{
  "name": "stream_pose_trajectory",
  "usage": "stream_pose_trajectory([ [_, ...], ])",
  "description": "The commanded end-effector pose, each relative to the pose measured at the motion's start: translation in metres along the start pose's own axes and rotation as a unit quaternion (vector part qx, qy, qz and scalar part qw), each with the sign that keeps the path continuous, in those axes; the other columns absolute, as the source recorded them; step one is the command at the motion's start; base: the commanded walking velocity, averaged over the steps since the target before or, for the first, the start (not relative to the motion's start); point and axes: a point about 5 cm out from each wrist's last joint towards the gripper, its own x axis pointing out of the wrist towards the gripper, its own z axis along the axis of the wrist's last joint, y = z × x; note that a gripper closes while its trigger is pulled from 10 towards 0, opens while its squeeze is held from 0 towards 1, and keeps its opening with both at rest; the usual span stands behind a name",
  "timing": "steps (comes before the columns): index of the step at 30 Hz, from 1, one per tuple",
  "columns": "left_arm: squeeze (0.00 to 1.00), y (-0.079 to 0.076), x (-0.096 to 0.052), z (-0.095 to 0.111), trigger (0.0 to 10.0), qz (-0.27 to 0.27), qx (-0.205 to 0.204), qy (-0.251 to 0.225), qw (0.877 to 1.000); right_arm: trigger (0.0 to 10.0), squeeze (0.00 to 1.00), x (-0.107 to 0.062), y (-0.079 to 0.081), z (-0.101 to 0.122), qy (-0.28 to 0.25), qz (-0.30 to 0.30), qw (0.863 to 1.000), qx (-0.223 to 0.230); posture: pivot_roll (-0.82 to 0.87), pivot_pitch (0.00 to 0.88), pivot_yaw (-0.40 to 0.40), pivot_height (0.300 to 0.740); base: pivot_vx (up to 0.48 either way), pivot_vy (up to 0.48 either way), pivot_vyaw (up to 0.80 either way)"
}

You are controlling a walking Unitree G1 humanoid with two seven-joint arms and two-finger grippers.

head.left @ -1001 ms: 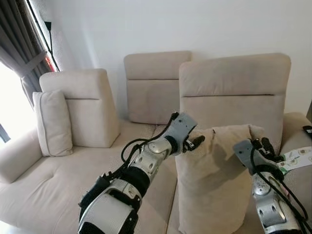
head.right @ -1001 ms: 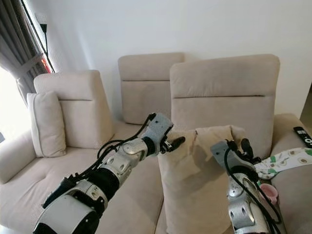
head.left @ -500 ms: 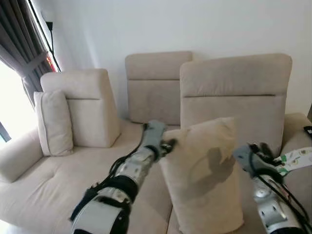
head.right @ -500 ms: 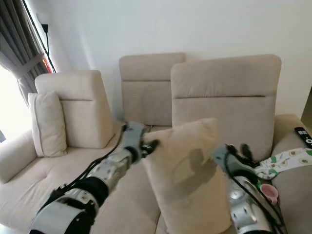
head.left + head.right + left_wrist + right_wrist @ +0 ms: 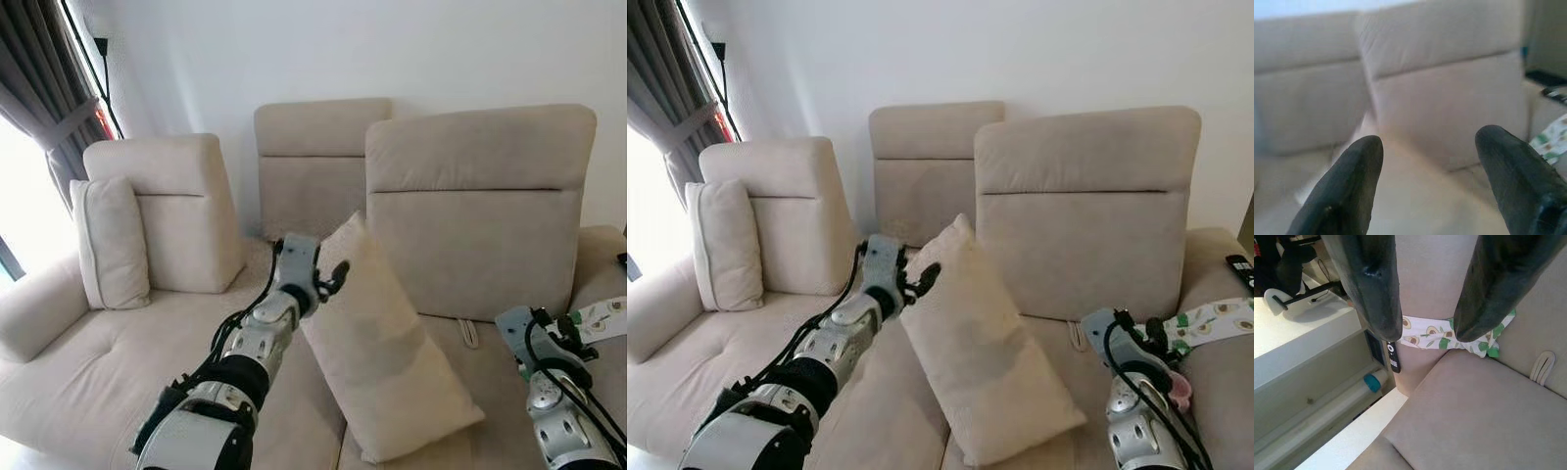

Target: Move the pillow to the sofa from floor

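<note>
A beige pillow [image 5: 377, 352] lies tilted on the sofa seat [image 5: 98, 392], its upper corner pointing at the backrest. My left gripper [image 5: 328, 279] hovers open by the pillow's upper left edge; whether it touches is unclear. In the left wrist view its fingers [image 5: 1347, 186] are spread, with blurred beige fabric beyond them. My right gripper [image 5: 1146, 333] is low at the right, apart from the pillow. Its fingers [image 5: 1371, 284] are open over the seat with nothing between them.
A second beige pillow [image 5: 108, 240] leans on the sofa's left arm. An avocado-print cloth [image 5: 600, 318] and a black remote [image 5: 1242, 269] lie on the right end of the sofa. Dark curtains [image 5: 49, 88] hang at the left by a bright window.
The pillow, upright between both grippers a second ago, has tipped over and now lies on the seat. The left gripper moved left and back, and the right gripper dropped away to the right.
</note>
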Motion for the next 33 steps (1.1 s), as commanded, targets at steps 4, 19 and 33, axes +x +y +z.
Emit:
stream_pose_trajectory([
  [4,0.0,0.008,-0.009,-0.018,10.0,0.009,-0.038,0.039,0.998,10.0,0.0,-0.012,0.014,0.021,-0.047,0.019,0.997,0.052,-0.08,0.001,0.175,0.74,0.0,0.0,0.0],
  [19,0.0,0.013,-0.059,-0.098,10.0,0.021,-0.079,0.149,0.986,10.0,0.0,-0.117,0.082,0.058,-0.193,0.184,0.94,0.213,-0.09,0.005,0.161,0.74,0.0,0.0,0.0],
  [33,0.0,0.011,-0.125,-0.133,10.0,-0.012,-0.13,0.216,0.968,10.0,0.0,-0.155,0.087,0.039,-0.201,0.26,0.915,0.235,-0.02,0.0,0.143,0.74,0.0,0.0,0.0],
])
